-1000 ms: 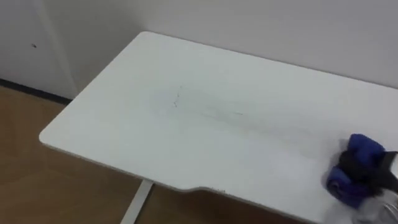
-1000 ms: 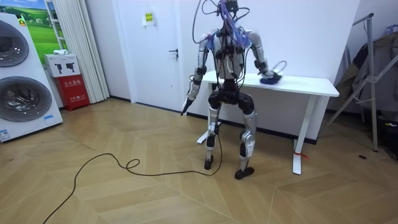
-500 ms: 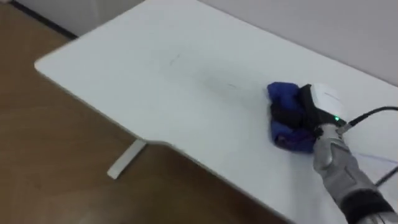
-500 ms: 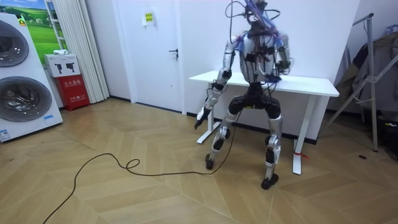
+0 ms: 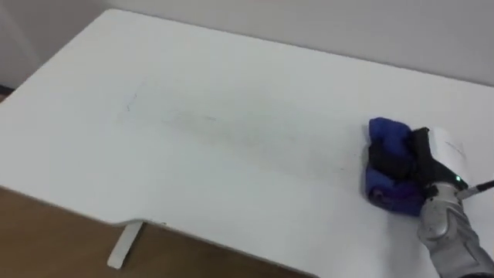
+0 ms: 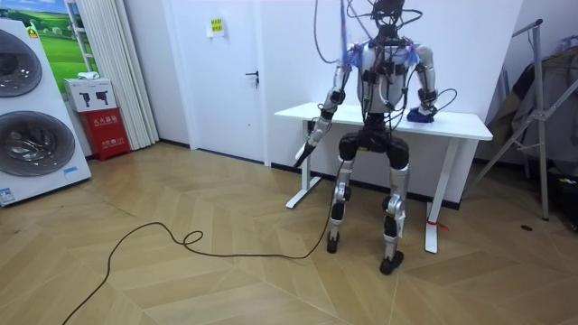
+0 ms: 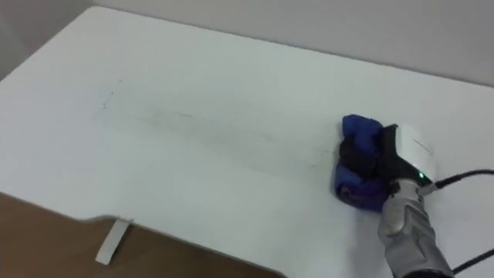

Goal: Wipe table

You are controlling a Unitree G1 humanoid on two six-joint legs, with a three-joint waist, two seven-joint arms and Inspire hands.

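Progress: right hand [image 5: 436,150] clamped on crumpled blue cloth [image 5: 386,135] toward right of white rectangular tabletop [image 5: 255,69]; we judge faint grey streaks [image 5: 201,120] leftward not yet wiped.

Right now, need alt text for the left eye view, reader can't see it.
The robot's right hand, near the view's right edge, grips a bunched blue cloth on the right part of a white table. Faint grey marks streak the tabletop to the cloth's left; wooden floor shows below the near edge.
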